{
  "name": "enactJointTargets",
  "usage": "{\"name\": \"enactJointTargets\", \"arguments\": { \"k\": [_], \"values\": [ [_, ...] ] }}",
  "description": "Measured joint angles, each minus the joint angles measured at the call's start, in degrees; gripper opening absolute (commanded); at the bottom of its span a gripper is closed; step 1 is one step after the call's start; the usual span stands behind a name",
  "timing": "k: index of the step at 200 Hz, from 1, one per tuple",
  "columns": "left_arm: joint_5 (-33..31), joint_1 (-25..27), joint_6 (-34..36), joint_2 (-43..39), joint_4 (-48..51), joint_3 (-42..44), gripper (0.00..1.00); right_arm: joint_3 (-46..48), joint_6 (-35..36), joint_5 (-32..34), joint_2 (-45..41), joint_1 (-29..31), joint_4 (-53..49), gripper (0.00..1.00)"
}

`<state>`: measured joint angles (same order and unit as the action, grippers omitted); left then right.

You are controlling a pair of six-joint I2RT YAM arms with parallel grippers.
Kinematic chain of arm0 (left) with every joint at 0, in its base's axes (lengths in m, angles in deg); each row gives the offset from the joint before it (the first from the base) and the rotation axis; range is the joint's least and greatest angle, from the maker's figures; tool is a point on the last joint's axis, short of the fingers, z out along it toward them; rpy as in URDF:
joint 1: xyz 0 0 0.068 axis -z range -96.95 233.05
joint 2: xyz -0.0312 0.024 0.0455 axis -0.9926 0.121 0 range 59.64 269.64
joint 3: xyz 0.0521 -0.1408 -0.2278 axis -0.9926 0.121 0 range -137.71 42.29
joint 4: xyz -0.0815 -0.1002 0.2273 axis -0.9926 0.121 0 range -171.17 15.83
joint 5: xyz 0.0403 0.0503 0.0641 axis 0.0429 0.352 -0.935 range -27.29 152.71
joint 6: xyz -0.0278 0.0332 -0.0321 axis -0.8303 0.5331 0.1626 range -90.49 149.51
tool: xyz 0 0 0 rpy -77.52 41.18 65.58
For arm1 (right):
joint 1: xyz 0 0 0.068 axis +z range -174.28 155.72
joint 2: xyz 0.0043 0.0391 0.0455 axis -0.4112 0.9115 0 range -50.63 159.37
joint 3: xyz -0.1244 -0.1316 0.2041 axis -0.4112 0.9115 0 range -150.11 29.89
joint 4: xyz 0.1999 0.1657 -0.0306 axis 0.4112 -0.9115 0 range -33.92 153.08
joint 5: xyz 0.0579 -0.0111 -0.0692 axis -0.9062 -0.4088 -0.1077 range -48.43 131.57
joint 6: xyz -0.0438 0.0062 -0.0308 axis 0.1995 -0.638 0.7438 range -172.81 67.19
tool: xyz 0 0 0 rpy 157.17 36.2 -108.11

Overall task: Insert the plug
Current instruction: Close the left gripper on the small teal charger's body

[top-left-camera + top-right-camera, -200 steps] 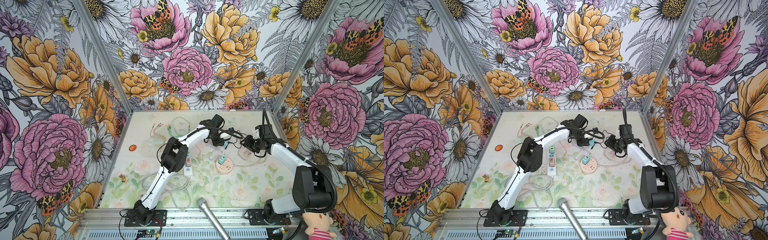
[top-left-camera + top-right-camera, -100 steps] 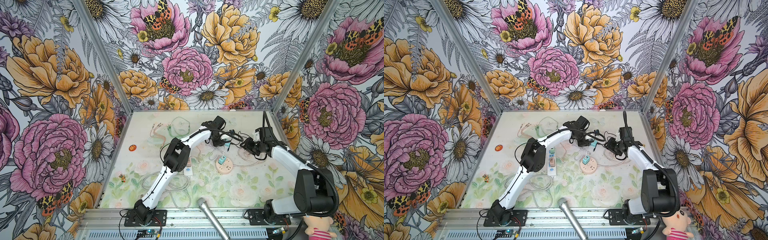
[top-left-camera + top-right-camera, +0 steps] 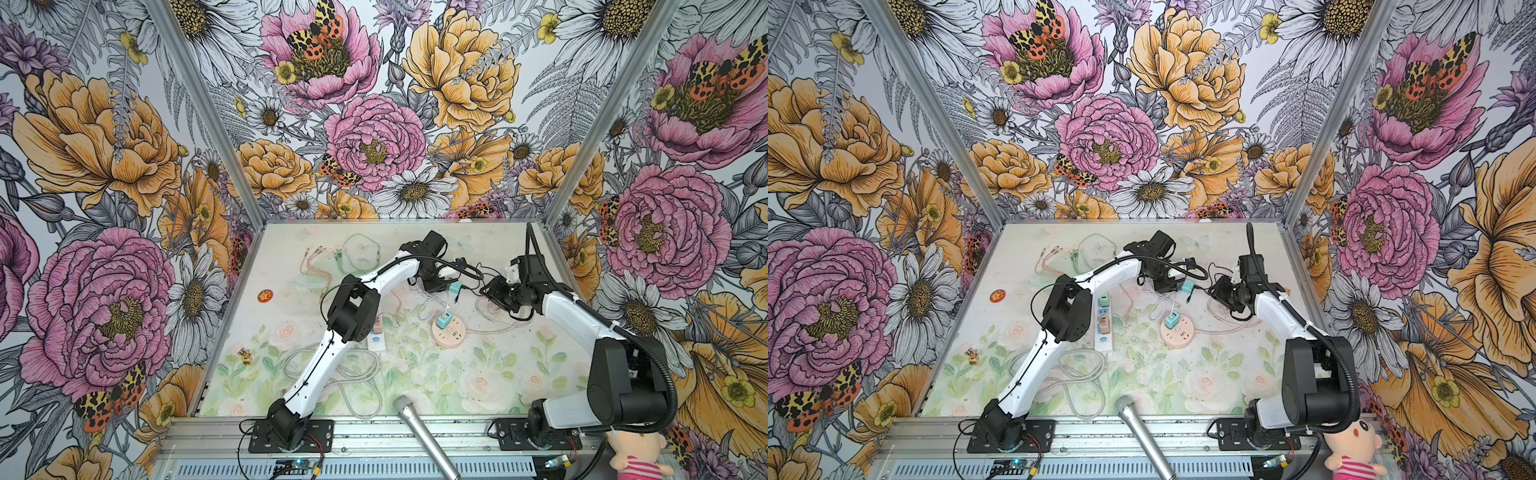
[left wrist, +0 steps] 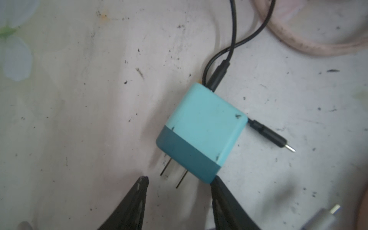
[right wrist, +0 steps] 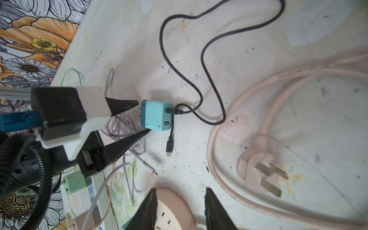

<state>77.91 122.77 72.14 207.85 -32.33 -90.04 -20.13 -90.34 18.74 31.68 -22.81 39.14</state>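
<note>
The left gripper [image 4: 180, 179] stands open with nothing clamped; its two black fingers [image 4: 137, 195] flank the prong end of the teal plug [image 4: 201, 131], one finger well off to the side of the metal prongs, the other just meeting the dark-teal corner of the body. From the right wrist view the same gripper [image 5: 143, 117] points at the plug [image 5: 155, 116] from the side, one tip on each side of the prong face; the plug lies flat on the table [image 4: 79, 99], prongs turned toward the gripper. A black cable [image 5: 205, 59] is plugged into the plug's far face and loops away across the table; its loose end [image 5: 169, 145] lies just beside the plug.

The right gripper [image 5: 180, 190] is also open and holds nothing; it hovers behind and to the right of the round pink socket [image 5: 175, 207], its fingers apart. In both top views the plug [image 3: 455, 287] [image 3: 1187, 286] sits between the two grippers, behind the round socket [image 3: 451, 334], apart from it; a second teal charger [image 3: 443, 321] stands inserted in that socket.

Further out, a pink three-pin plug [image 5: 258, 173] on a thick pink cord lies near the right gripper; a white power strip [image 3: 1104, 328] lies by the left arm's elbow.
</note>
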Motion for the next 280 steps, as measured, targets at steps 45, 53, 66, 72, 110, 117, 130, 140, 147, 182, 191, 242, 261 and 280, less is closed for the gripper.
{"name": "enactJointTargets", "arguments": {
  "k": [45, 53, 66, 72, 110, 117, 130, 140, 147, 182, 191, 242, 261, 280],
  "values": [
    [2.64, 0.52, 0.0, 0.09, 0.02, 0.02, 0.56, 0.35, -0.17, -0.04, 0.0, 0.04, 0.04, 0.41],
    [3.08, 0.68, 0.0, 0.13, 0.0, 0.02, 0.56, 0.63, -0.2, -0.17, 0.0, 0.04, 0.04, 0.41],
    [3.69, 0.94, -0.02, 0.35, 0.0, 0.02, 0.56, 1.18, -0.22, -0.31, 0.0, 0.07, 0.0, 0.41],
    [3.78, 1.09, -0.04, 0.44, -0.02, 0.02, 0.55, 1.4, -0.26, -0.42, 0.0, 0.07, 0.0, 0.41],
    [4.83, 2.58, -0.59, -0.2, -1.36, 2.05, 0.55, 1.7, -0.55, -0.44, 0.04, 0.09, 0.0, 0.41],
    [4.98, 2.91, -0.68, -0.7, -1.57, 2.99, 0.55, 1.7, -0.55, -0.44, 0.13, 0.11, 0.0, 0.41],
    [5.03, 3.5, -0.68, -1.77, -1.99, 4.9, 0.55, 1.7, -0.57, -0.44, 0.33, 0.11, 0.0, 0.41],
    [4.96, 4.02, -0.68, -2.49, -2.16, 6.12, 0.55, 1.7, -0.57, -0.44, 0.39, 0.11, 0.0, 0.41],
    [4.92, 4.35, -0.68, -2.78, -2.21, 6.56, 0.55, 1.7, -0.57, -0.46, 0.39, 0.11, 0.0, 0.41],
    [4.57, 4.96, -0.7, -2.97, -2.16, 6.73, 0.56, 1.9, -0.55, -0.44, 0.42, 0.11, 0.0, 0.41],
    [4.5, 4.92, -0.85, -2.93, -1.95, 6.45, 0.57, 2.12, -0.55, -0.44, 0.39, 0.11, 0.02, 0.41],
    [3.3, 3.65, -2.21, 1.07, -0.66, -0.7, 0.59, 2.8, -0.55, -0.44, 0.79, 0.11, 0.0, 0.41],
    [3.3, 3.08, -2.43, 1.62, -0.61, -1.77, 0.59, 2.82, -0.55, -0.44, 0.98, 0.13, 0.0, 0.41],
    [3.37, 2.89, -2.71, 1.75, -0.61, -1.88, 0.59, 2.84, -0.55, -0.44, 1.07, 0.22, 0.0, 0.41]
  ]
}}
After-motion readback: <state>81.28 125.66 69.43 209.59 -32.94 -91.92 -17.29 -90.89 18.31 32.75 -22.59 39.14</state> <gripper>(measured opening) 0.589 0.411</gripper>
